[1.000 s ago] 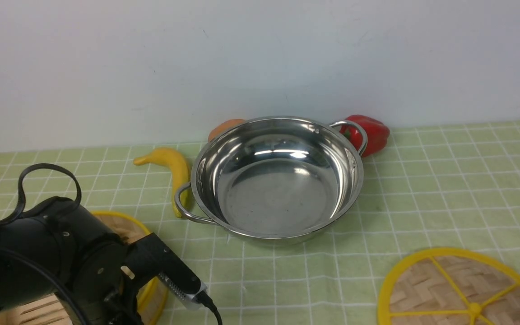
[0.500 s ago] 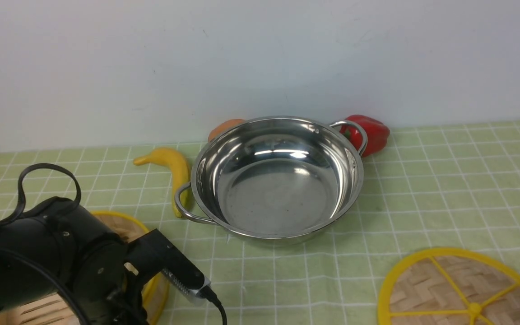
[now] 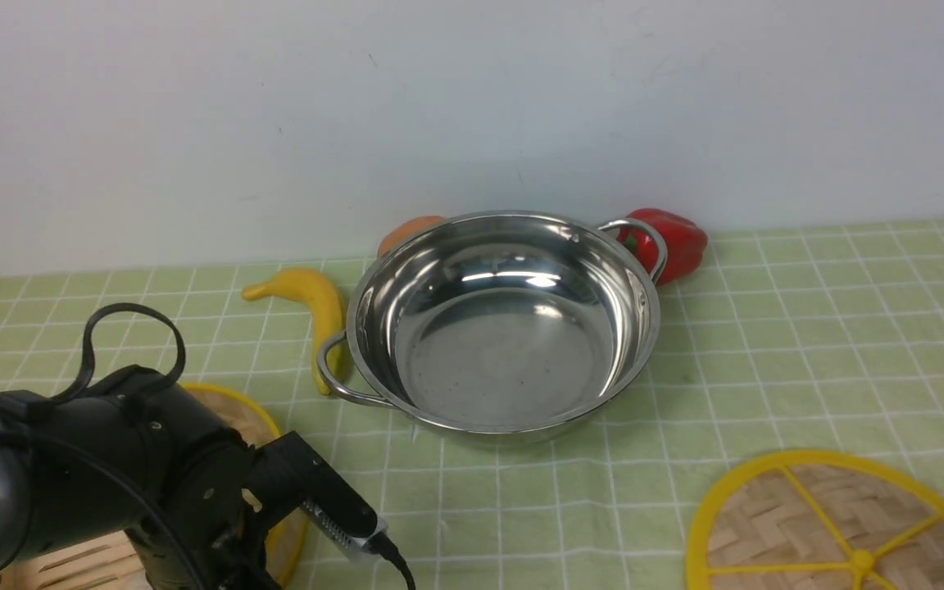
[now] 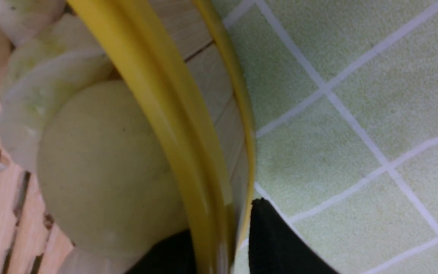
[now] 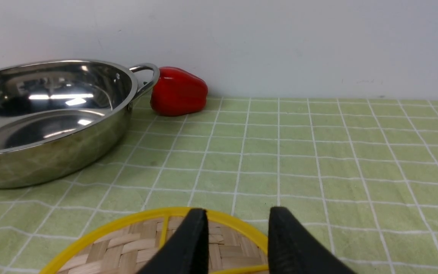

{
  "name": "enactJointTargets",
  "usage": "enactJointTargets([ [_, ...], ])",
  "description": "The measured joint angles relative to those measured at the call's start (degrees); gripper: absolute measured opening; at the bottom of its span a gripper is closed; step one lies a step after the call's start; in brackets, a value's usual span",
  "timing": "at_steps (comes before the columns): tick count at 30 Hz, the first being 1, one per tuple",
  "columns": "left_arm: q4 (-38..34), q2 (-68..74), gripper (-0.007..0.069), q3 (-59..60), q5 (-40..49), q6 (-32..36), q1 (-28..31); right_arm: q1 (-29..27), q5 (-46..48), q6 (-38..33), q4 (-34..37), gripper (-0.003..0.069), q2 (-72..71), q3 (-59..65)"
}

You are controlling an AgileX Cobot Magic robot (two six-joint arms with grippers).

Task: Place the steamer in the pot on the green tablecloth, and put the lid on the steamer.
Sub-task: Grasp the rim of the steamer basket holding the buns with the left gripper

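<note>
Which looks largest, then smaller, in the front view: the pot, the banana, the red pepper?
1. pot
2. banana
3. red pepper; shorter than the banana, but farther back and partly behind the pot, so unsure

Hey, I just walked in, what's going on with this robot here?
The left hand has its fingers on either side of the wall of the steamer and seems to grip it at the near left of the green tablecloth. The pot in the middle is empty, so the steamer is not yet in it. The lid lies flat at the near right, with the right hand open over its edge.
</note>
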Motion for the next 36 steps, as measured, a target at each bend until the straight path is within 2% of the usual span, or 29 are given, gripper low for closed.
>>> enactJointTargets([
  [4, 0.0, 0.0, 0.0152, 0.0, 0.1, 0.0, 0.0, 0.0, 0.0, 0.0, 0.0, 0.0243, 0.0, 0.0],
  [10, -1.4, 0.0, 0.0031, -0.2, 1.0, -0.3, 0.0, 0.0, 0.0, 0.0, 0.0, 0.0243, 0.0, 0.0],
  [17, -2.2, 0.5, 0.0032, -1.6, 3.2, -0.3, 0.0, 0.0, 0.0, 0.0, 0.0, 0.0243, 0.0, 0.0],
  [20, -3.4, 0.7, 0.0032, -3.9, 6.7, -0.3, 0.0, 0.0, 0.0, 0.0, 0.0, 0.0243, 0.0, 0.0],
  [28, -2.4, 0.7, 0.0032, -12.1, 13.9, -0.2, 0.0, 0.0, 0.0, 0.0, 0.0, 0.0243, 0.0, 0.0],
  [36, -2.4, 0.7, 0.0032, -24.2, 23.3, 4.0, 0.0, 0.0, 0.0, 0.0, 0.0, 0.0243, 0.0, 0.0],
])
